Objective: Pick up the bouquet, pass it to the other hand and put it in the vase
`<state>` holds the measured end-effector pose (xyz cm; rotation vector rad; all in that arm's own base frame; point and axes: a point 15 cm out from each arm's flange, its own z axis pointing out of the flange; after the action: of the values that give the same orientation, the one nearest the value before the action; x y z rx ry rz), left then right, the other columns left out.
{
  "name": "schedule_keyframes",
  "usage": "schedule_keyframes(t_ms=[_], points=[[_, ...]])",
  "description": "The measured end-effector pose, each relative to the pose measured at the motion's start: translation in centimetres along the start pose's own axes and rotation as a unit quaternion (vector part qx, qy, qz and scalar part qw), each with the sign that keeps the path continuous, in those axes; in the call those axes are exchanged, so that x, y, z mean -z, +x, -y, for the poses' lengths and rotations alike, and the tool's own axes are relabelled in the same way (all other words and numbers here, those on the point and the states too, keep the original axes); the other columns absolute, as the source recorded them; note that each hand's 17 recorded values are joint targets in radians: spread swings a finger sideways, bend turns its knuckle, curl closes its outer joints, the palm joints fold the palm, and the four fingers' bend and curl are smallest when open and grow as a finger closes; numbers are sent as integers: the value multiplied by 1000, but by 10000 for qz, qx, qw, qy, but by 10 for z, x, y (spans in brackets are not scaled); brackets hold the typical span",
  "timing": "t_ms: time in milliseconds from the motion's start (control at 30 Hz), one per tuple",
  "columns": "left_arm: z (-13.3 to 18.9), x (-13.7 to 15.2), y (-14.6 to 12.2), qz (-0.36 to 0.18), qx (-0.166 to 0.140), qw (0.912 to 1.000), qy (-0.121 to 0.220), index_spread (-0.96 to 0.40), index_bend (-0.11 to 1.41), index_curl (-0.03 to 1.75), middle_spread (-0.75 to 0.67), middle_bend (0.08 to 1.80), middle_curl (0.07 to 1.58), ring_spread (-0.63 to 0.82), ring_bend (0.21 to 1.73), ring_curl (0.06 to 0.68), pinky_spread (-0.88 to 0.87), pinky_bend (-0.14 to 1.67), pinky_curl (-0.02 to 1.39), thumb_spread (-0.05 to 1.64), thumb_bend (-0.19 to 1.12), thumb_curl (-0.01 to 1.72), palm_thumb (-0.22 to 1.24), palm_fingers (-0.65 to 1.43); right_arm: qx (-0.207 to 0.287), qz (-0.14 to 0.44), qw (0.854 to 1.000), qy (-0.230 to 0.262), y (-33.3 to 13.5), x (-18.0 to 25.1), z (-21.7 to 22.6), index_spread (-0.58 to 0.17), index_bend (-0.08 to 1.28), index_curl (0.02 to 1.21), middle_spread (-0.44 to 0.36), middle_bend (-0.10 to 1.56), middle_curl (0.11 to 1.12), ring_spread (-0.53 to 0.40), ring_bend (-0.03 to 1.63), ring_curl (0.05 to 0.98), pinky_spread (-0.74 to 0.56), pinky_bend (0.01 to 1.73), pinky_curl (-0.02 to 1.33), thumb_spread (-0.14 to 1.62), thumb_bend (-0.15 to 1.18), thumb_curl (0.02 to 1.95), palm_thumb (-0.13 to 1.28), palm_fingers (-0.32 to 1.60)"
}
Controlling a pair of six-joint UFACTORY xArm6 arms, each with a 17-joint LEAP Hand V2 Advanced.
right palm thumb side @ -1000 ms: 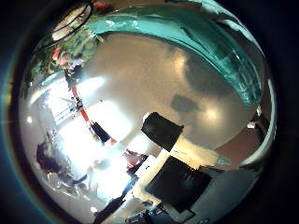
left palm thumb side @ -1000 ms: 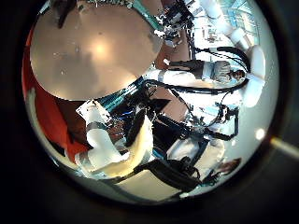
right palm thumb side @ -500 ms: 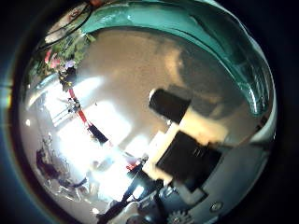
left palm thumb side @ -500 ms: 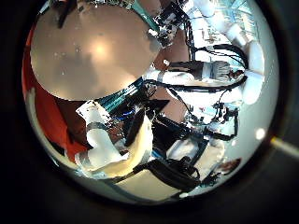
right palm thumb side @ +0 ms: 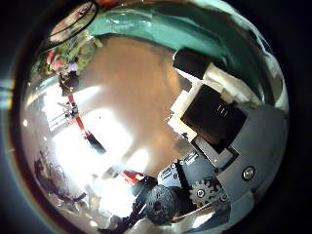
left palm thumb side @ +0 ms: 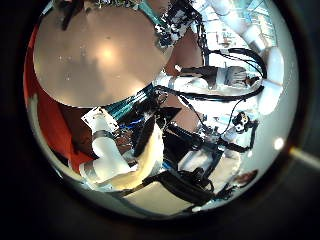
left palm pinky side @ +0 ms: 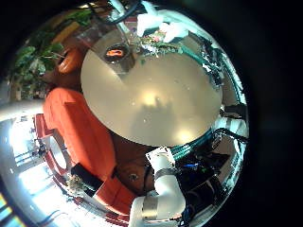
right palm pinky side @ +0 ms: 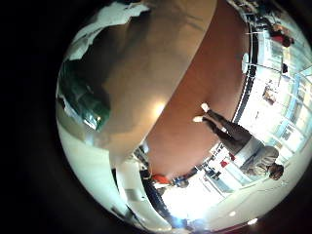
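Reaching looks to be the step in hand: the bouquet (right palm thumb side: 60,60) lies ungrasped at the desk (right palm thumb side: 127,78) edge, the right hand (right palm thumb side: 210,117) holds nothing, its fingers' spread I cannot tell, and it must next close on the stems.

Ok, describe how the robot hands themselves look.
The left robot hand shows rounded white shells joined to black boxy parts. The right robot hand shows a black block set in a white bracket, on a grey body with exposed gears. Small white markings can be made out on the right hand.
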<state>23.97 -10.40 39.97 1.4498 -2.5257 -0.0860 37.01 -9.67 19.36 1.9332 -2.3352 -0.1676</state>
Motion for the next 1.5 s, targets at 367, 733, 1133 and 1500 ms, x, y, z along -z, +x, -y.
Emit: schedule_keyframes(t_ms=[367,733,1133,1500], points=[[2,16,3,-53,-14,9997,227,14,178,349,384,185,302,532,448,207,532,202,325,1173,-19,295,259,113,-22,-123,9846,1744,28,107,-3,-360,1080,999,-220,1266,958,-220,1432,696,-175,1465,565,880,111,708,1150,1125],[8,20,13,-319,-14,9989,350,13,181,351,368,190,307,522,447,206,516,199,321,1175,-18,296,260,143,-50,962,9541,2836,34,166,-23,-291,1128,991,-170,1316,925,-198,1463,715,-154,1416,653,844,85,854,1142,1127],[14,39,28,-903,158,9933,699,14,185,362,310,203,330,485,461,205,485,185,304,1180,-17,300,292,242,-21,3229,8812,3451,19,223,-47,-254,1151,965,-148,1341,888,-190,1471,714,-149,1361,737,833,56,986,1113,1129],[39,56,36,-1697,401,9754,1345,41,177,366,287,212,350,457,488,203,460,189,293,1179,-28,292,260,279,813,5145,7927,3166,-43,273,-69,-240,1168,946,-141,1360,868,-188,1475,714,-153,1322,807,838,40,1079,1106,1127]])
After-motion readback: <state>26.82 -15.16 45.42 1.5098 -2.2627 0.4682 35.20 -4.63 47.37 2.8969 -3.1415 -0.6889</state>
